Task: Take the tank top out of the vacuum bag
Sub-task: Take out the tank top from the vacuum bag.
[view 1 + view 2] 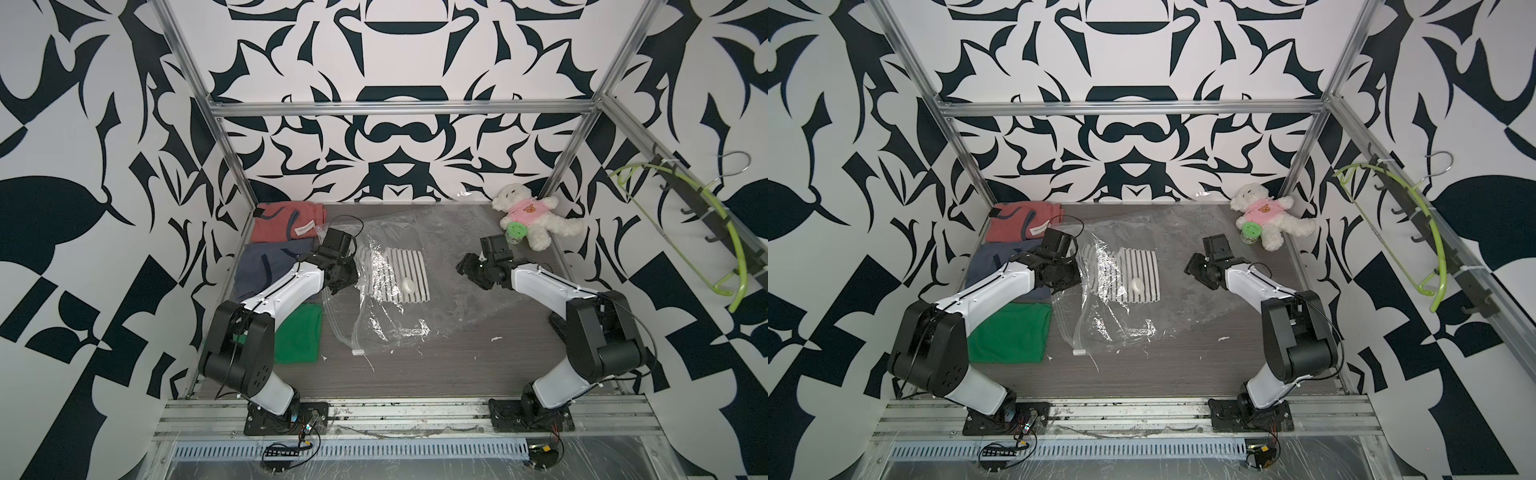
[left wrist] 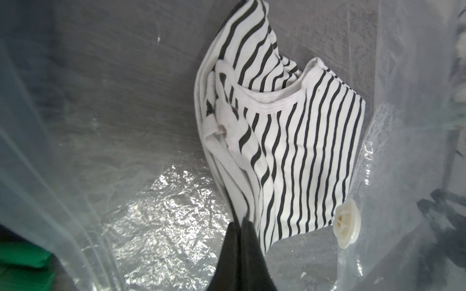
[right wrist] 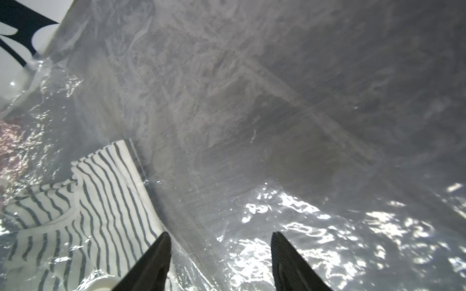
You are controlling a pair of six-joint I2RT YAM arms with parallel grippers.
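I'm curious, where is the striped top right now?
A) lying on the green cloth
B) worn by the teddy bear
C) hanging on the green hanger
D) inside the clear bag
D: in both top views the striped top lies under the bag plastic, with the white valve over it.

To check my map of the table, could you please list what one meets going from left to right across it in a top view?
Green cloth → striped tank top → right pincer → teddy bear.
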